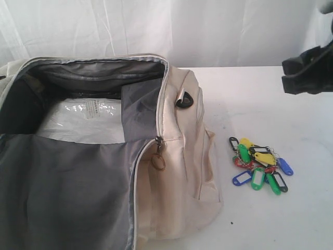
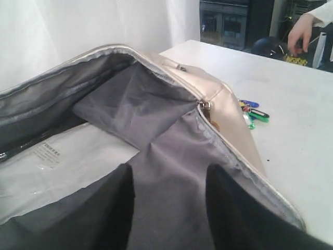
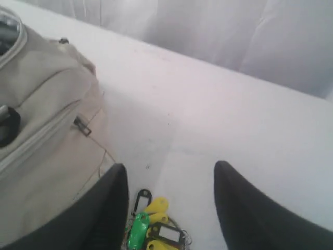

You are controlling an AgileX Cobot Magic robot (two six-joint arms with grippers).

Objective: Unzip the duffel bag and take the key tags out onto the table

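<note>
Open duffel bag (image 2: 156, 104), key tags (image 2: 253, 113) beside

The white table (image 1: 260, 94) carries two things; the bag (image 1: 179, 172) sits unzipped on its 9 o'clock side in the exterior view, running past the frame's edge. The tags (image 1: 259, 165) lie bunched at the bag's 3 o'clock, near it but apart; green, yellow, blue and black show.

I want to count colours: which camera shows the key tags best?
The exterior view: the whole bunch of key tags lies clear on the table beside the bag. The left wrist view glimpses a few past the bag; the right wrist view crops most.
</note>
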